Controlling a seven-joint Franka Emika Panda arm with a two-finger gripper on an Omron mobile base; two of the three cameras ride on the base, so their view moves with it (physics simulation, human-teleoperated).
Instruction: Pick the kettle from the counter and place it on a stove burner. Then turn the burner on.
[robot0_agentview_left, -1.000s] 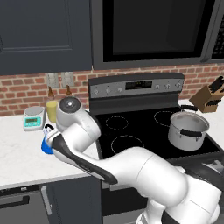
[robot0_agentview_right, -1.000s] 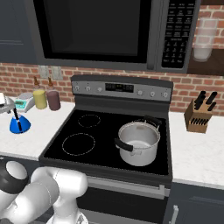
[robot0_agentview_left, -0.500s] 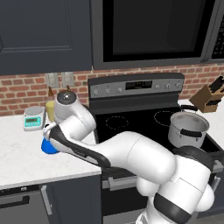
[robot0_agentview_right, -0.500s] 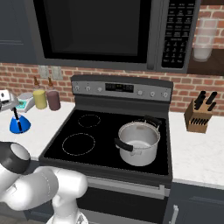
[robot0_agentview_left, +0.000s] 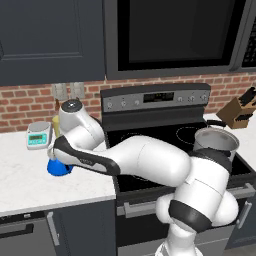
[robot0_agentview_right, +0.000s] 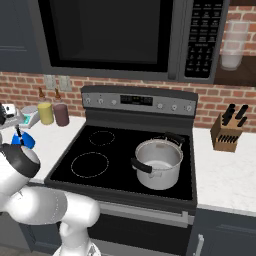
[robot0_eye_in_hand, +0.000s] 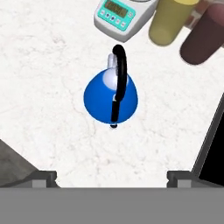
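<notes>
Kettle (robot0_eye_in_hand: 110, 98), small, bright blue and cone-shaped with a thin black arched handle, sits on the smooth white marble worktop (robot0_eye_in_hand: 48, 87). Tool (robot0_eye_in_hand: 111, 179) hangs wide open above it, holding nothing.

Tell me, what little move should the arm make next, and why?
Probably move forward and down. In the hand view the open gripper hangs above the kettle, which stands on the counter, its fingers apart from the black handle centred ahead of them. Closing now would catch nothing.
</notes>
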